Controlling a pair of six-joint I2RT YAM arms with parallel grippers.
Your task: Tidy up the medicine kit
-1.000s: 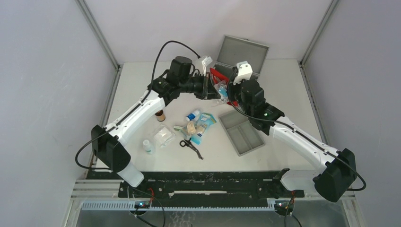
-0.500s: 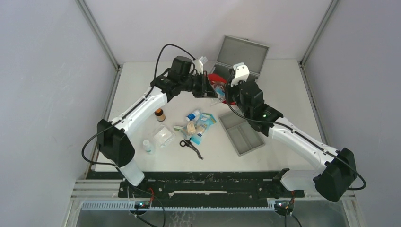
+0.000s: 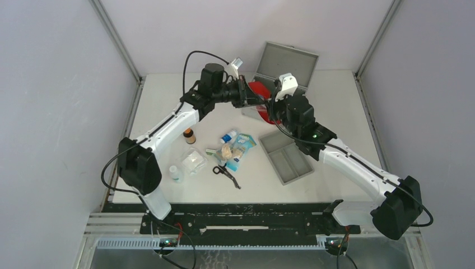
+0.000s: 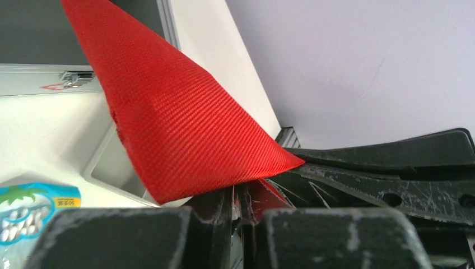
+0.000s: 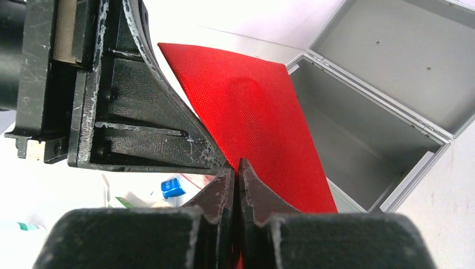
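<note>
I have my left gripper [image 4: 242, 193] and my right gripper [image 5: 236, 174] both clamped on one red pouch [image 5: 257, 123], held just in front of the one medicine kit [image 3: 288, 63], which sits lid-open at the far edge of the table [image 3: 336, 95], with one three-compartment tray [image 3: 287, 158] nearby.

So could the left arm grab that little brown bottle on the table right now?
Probably not yet: its jaws are shut on the red pouch, which the right arm's jaws pinch too. The brown bottle itself stands in the open, nothing over it.
</note>
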